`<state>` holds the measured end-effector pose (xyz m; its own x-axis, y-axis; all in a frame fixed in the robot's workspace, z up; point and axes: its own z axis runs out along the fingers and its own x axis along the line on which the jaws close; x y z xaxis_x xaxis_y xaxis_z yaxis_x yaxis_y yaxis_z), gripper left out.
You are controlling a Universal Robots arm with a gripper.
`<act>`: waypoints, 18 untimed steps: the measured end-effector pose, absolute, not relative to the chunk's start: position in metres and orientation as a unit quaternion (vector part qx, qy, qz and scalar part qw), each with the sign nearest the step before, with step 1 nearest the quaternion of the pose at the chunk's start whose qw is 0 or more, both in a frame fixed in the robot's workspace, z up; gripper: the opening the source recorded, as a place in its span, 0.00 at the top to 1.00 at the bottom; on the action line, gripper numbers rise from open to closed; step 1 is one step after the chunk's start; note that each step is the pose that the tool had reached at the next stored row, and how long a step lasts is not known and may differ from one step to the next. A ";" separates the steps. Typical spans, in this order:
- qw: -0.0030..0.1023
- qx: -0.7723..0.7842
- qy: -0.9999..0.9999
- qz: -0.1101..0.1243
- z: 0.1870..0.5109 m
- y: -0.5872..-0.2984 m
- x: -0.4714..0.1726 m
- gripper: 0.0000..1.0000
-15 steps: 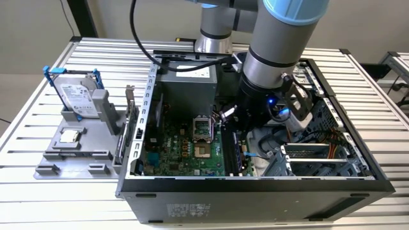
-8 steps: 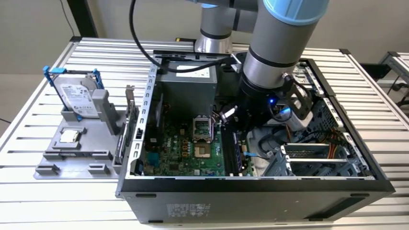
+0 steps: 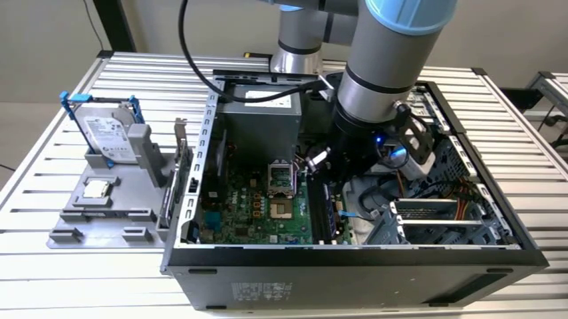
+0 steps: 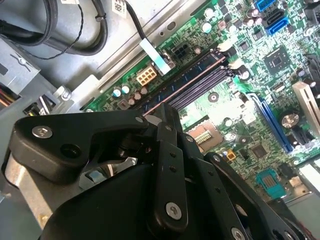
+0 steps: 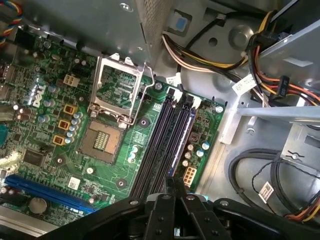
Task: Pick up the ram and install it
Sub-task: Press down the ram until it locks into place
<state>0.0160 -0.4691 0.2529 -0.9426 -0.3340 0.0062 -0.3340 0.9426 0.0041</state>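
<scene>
We see the gripper (image 5: 172, 192) low inside the computer case (image 3: 355, 256), pinching what looks like the ram (image 5: 181, 135) edge-on. It stands in the motherboard's black slots (image 5: 159, 145), right of the open processor socket (image 5: 112, 105).

Arm (image 3: 373, 100) hides the motherboard slots' (image 3: 324, 199) far ends.

A table of ribbed silver aluminium slats (image 3: 53, 279) stands before a plain beige wall (image 3: 44, 40) — a second slatted table (image 3: 552, 90) sits at the exterior view's right.
</scene>
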 end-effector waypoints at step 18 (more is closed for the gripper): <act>0.003 0.226 -0.974 -0.001 0.253 -0.469 0.016 1.00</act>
<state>0.0160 -0.4691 0.2529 -0.8980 -0.4399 0.0062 -0.4399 0.8980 0.0041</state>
